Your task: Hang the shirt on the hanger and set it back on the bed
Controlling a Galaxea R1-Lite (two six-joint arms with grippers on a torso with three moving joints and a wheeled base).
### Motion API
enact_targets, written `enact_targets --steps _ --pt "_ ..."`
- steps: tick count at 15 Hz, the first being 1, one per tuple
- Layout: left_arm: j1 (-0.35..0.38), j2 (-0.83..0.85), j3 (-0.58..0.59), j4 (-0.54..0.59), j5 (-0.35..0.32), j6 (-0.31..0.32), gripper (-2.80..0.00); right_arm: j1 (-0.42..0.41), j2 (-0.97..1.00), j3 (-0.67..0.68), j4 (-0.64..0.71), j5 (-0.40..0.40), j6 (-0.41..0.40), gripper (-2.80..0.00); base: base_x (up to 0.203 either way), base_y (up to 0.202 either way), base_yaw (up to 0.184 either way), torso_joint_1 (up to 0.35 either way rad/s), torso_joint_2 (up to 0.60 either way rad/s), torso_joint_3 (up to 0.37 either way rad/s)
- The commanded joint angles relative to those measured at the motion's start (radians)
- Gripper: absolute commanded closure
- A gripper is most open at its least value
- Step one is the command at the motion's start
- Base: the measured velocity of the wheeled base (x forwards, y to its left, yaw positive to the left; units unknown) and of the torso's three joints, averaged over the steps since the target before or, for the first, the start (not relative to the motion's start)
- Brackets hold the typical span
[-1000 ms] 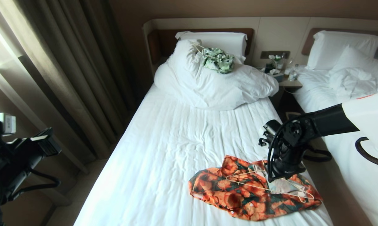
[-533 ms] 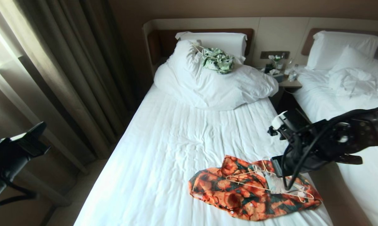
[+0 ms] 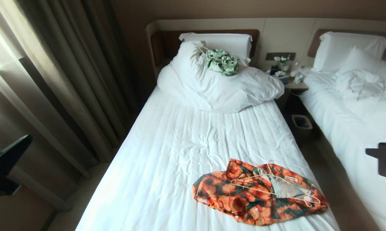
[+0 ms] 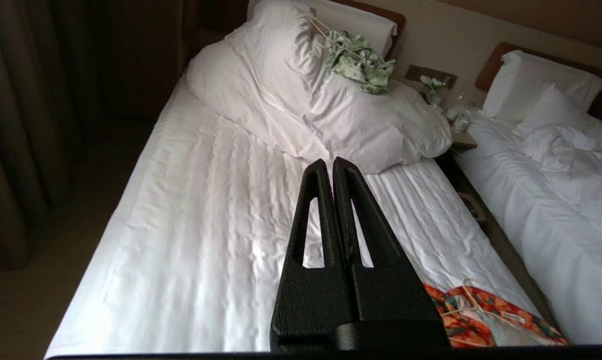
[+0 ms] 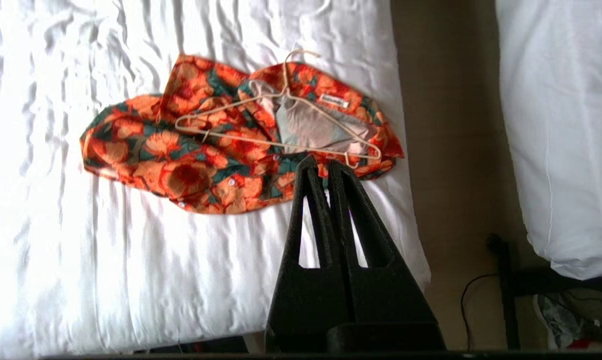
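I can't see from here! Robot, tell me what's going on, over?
Both grippers shut, empty: left gripper, right gripper. Shirt flat on bed, hanger lying on top, one end inside the collar. Nothing in the way.

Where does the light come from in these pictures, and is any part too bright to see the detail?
Head view: daylight enters by the curtain at left, so the bed glows while the floor beside it stays dark. Right wrist view: the sheet left of the shirt is washed out white. Left wrist view: the curtain side is in deep shadow.
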Motion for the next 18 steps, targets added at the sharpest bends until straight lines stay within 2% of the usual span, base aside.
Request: enact_targets --steps 1,2,3,6,8,11,13,14,16,18 --pt "-0.055 -0.328 -0.100 0.452 -0.007 -0.008 0.00 -0.053 -0.242 0.035 0.029 -0.014 0.002 0.00 0.000 0.000 0.000 0.000 0.00 0.000" --pt "-0.090 -0.442 -0.178 0.714 -0.012 -0.011 0.00 -0.083 -0.318 0.044 0.058 -0.022 0.003 0.00 0.000 0.000 0.000 0.000 0.00 0.000" --pt "-0.115 -0.518 -0.232 0.868 -0.015 -0.013 0.00 -0.109 -0.382 0.048 0.083 -0.027 0.001 0.00 0.000 0.000 0.000 0.000 0.00 0.000" --pt "-0.161 -0.651 -0.319 1.095 0.007 -0.016 0.00 -0.273 -0.549 0.065 0.165 -0.021 -0.032 0.00 0.000 0.000 0.000 0.000 0.00 0.000" --pt "-0.176 -0.715 -0.334 1.200 0.014 0.000 0.00 -0.300 -0.647 0.110 0.183 0.011 -0.065 0.00 0.000 0.000 0.000 0.000 0.00 0.000" --pt "-0.196 -0.819 -0.333 1.287 0.037 0.044 0.00 -0.310 -0.754 0.214 0.186 0.059 -0.080 0.00 0.000 0.000 0.000 0.000 0.00 0.000" --pt "-0.199 -0.889 -0.318 1.296 0.078 0.079 0.00 -0.311 -0.858 0.280 0.170 0.096 -0.106 0.00 0.000 0.000 0.000 0.000 0.00 0.000" --pt "-0.199 -0.903 -0.301 1.294 0.121 0.089 0.00 -0.322 -0.909 0.335 0.134 0.126 -0.136 0.00 0.000 0.000 0.000 0.000 0.00 0.000" --pt "-0.199 -0.903 -0.242 1.288 0.213 0.093 0.00 -0.360 -0.956 0.486 -0.034 0.163 -0.196 0.00 0.000 0.000 0.000 0.000 0.00 0.000" --pt "-0.199 -0.903 -0.173 1.242 0.242 0.102 0.00 -0.371 -0.971 0.632 -0.244 0.176 -0.229 0.00 0.000 0.000 0.000 0.000 0.00 0.000"
